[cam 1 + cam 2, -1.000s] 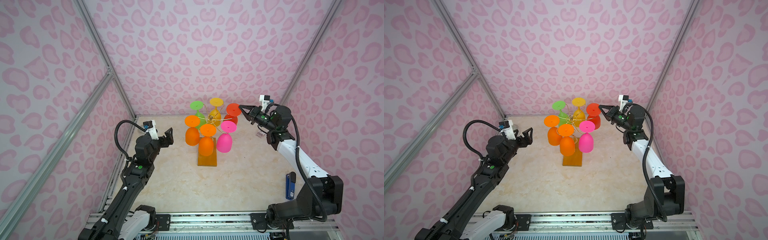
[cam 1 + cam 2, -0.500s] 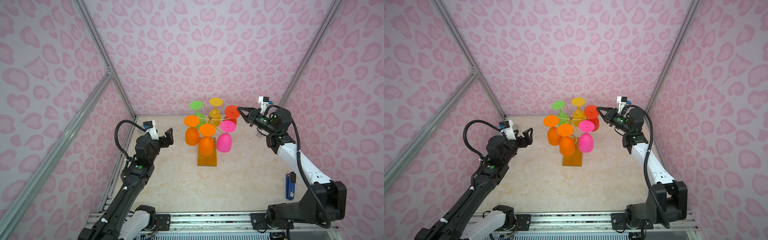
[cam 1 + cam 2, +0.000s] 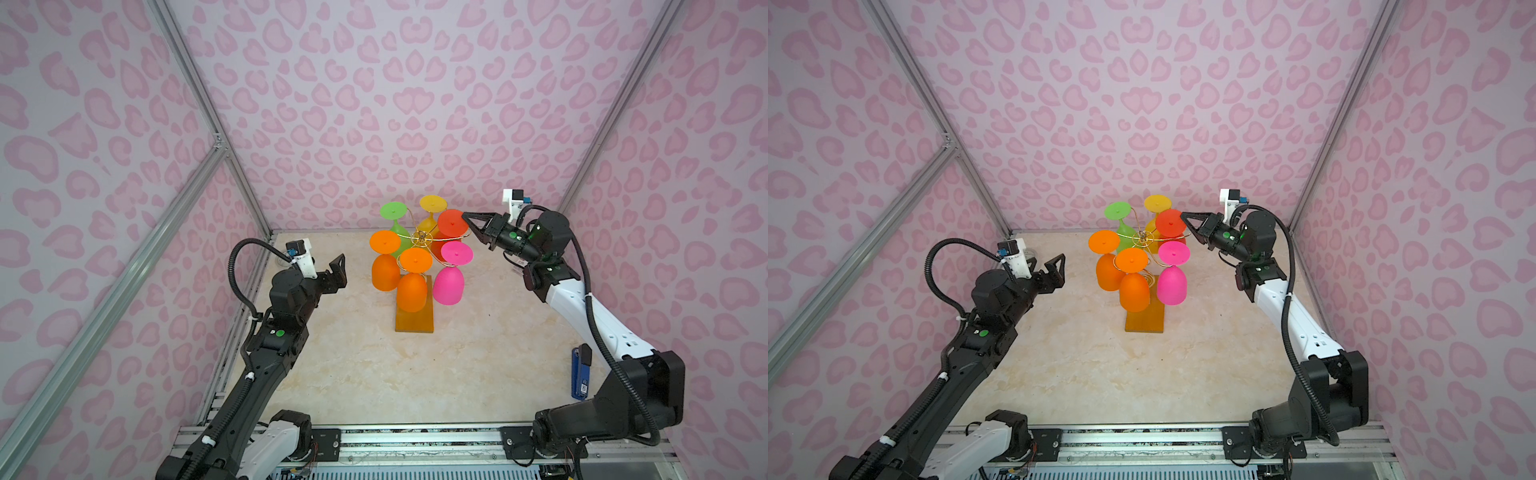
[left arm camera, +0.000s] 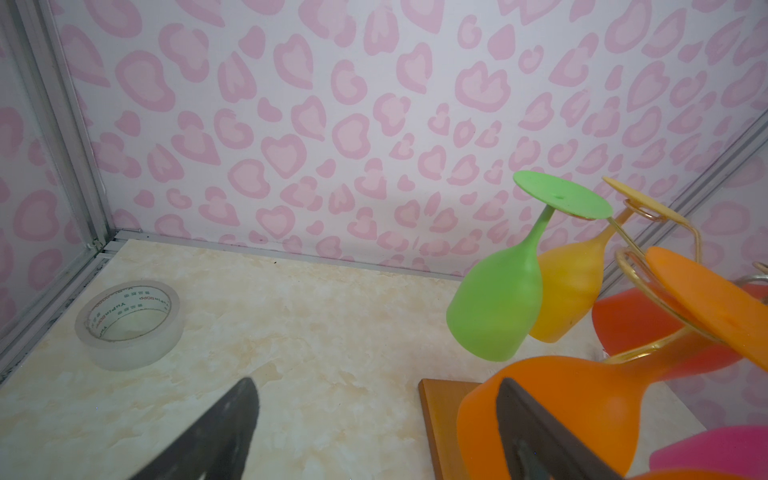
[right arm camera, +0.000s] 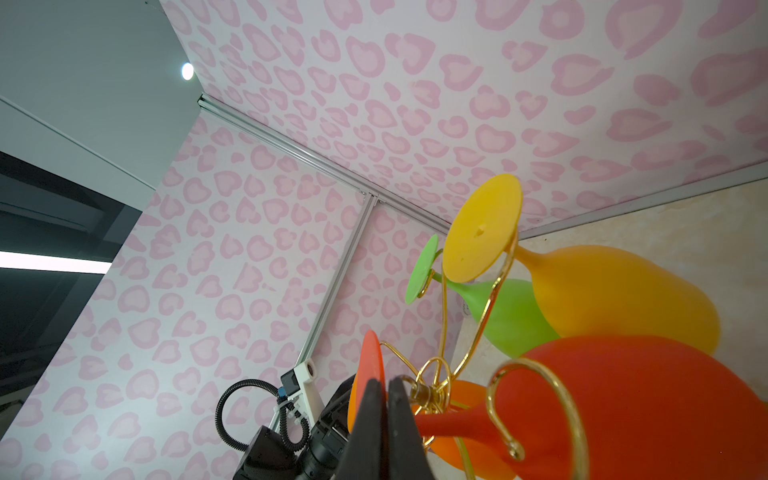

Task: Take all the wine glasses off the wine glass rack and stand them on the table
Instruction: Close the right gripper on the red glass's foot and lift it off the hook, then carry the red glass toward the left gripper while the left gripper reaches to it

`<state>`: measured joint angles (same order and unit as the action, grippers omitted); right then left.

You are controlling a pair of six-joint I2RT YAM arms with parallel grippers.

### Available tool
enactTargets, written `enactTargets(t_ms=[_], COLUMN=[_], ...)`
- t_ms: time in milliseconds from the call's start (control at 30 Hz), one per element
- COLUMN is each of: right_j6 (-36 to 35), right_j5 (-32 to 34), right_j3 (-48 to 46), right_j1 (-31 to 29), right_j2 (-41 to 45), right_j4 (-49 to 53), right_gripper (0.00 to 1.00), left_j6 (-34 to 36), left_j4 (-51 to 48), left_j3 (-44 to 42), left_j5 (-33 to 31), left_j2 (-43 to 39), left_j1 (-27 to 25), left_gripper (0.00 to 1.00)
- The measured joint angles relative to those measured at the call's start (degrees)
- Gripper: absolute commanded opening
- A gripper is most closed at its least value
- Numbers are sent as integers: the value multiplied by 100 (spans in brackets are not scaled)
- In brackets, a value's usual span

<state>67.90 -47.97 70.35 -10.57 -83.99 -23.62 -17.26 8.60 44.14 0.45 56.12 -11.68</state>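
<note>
Stem of the thin gold wire rack is mostly hidden behind the front orange wine glass. And that flat blue object: a stapler.

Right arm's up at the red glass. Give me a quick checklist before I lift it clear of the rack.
1. Jaws of the right gripper shut at the foot of the red wine glass: ok.
2. Foot actually clamped: cannot tell.
3. Red wine glass off its hook on the wine glass rack: ok.
4. Lift path clear of the yellow wine glass: not ok, it hangs close beside.
5. The left gripper open, apart from the rack: ok.
</note>
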Motion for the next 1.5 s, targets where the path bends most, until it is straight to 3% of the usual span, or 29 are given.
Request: enactTargets(t_ms=[333, 633, 1067, 1267, 1500], right_j6=[0, 66, 173, -7, -212], right_j5=[20, 44, 68, 166, 365], right_j3=[649, 756, 52, -28, 31], right_j1=[127, 463, 1410, 1617, 1517], right_j2=[-640, -704, 431, 1250, 2041], right_j4=[83, 79, 2, 144, 136], right_gripper=[0, 0, 0, 0, 0], left_j6=[0, -4, -107, -291, -734], left_j4=[-24, -37, -120, -96, 323], left_j3=[0, 0, 164, 535, 1394], left_j5=[2, 24, 160, 619, 2120], left_j2=[0, -2, -229, -424, 15], left_j1=[0, 0, 0, -2, -35], left_gripper=[91, 91, 91, 91, 90])
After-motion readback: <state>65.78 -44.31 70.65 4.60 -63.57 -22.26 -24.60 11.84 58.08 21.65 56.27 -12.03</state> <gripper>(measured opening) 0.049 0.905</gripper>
